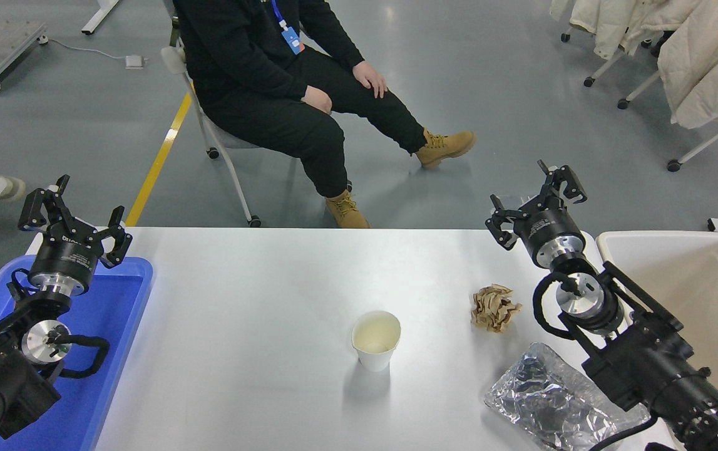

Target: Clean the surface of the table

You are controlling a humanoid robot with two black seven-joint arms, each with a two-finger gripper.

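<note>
foil wrapper [553, 401], near right edge of the table surface [258, 351]; paper cup [375, 339], upright, centre; crumpled brown paper [494, 307], beyond, near beige bin [690, 294]. advice: descend squarely over one loose item, close gently. right gripper [538, 195]: raised over far right corner, fingers spread, empty. left gripper [74, 218]: parked over blue tray [114, 351], fingers spread.

Foil sheet [553, 401], perhaps edge-cropped
</note>
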